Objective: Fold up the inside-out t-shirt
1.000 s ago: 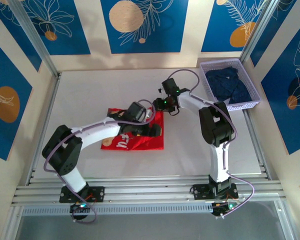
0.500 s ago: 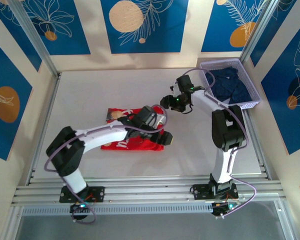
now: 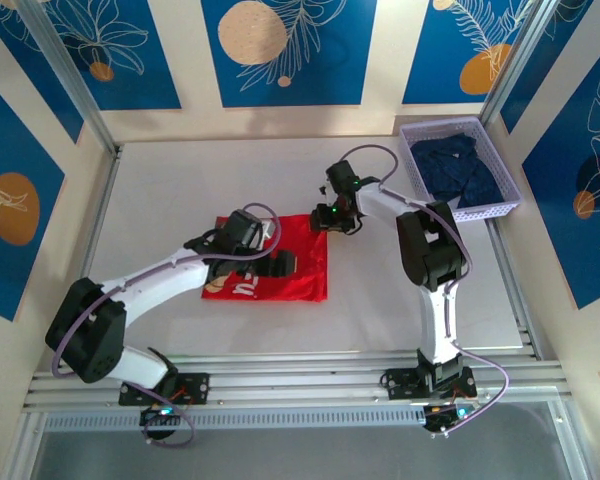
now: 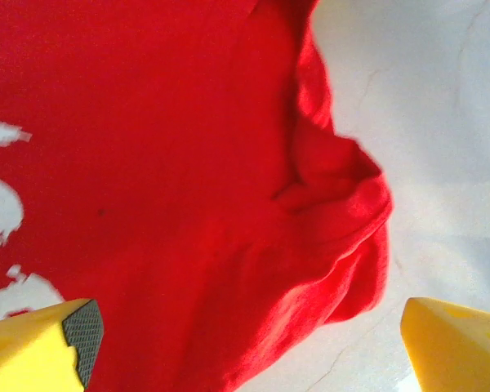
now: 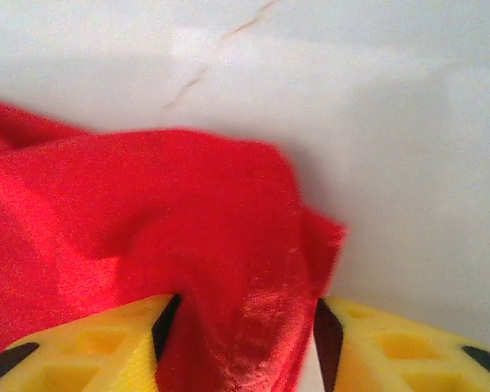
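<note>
Two hands are tending the inside-out t-shirt [image 3: 298, 282], lying mid-tabletop [image 3: 180, 190]. The right hand [image 3: 325, 218] is closing on its far right corner and the left hand [image 3: 272, 263] is hovering wide open. That corner probably wants lifting taut, without bunching.
</note>
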Controlling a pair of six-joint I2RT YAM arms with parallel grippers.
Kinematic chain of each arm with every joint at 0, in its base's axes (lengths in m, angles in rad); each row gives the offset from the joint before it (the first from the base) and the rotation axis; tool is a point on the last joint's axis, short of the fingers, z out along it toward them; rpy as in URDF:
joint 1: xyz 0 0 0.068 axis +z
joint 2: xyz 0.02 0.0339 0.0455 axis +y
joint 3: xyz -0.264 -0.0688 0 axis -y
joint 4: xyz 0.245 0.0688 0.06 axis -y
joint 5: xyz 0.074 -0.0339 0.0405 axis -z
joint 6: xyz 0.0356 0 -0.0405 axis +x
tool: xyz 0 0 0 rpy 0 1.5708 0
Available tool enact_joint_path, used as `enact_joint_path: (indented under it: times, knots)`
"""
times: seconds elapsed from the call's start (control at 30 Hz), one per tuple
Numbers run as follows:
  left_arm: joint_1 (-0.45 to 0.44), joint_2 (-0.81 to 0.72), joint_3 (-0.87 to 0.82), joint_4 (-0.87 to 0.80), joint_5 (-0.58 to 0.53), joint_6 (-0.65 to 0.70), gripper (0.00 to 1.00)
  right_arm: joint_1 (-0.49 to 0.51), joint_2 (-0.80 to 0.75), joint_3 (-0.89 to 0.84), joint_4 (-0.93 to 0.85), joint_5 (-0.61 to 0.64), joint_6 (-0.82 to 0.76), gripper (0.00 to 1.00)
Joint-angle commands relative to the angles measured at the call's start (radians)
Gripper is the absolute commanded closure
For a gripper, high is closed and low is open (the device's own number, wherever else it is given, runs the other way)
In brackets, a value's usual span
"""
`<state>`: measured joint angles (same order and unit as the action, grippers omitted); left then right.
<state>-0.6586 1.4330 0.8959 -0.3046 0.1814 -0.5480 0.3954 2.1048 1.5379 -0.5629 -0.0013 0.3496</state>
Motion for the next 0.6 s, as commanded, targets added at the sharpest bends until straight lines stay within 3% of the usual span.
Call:
enact_joint_path:
  times: [0.0, 0.17, 0.33, 0.57]
  knots:
    - [-0.001, -0.045, -0.017, -0.038, -0.042, -0.005, 0.06, -0.046, 0.022, 0.064, -0.045, 0.067, -0.041, 0.55]
    - [-0.005, -0.06, -0.025, -0.021, 0.003, 0.041, 0.06, -0.073, 0.026, 0.112, -0.084, 0.044, -0.075, 0.55]
    - [-0.033, -0.014, 0.006, -0.01, 0.022, 0.069, 0.06, -0.073, -0.081, 0.065, -0.088, -0.069, -0.074, 0.39]
    - [0.021, -0.024, 0.014, -0.031, -0.089, 0.043, 0.06, -0.043, -0.386, -0.309, -0.027, -0.202, 0.012, 0.35]
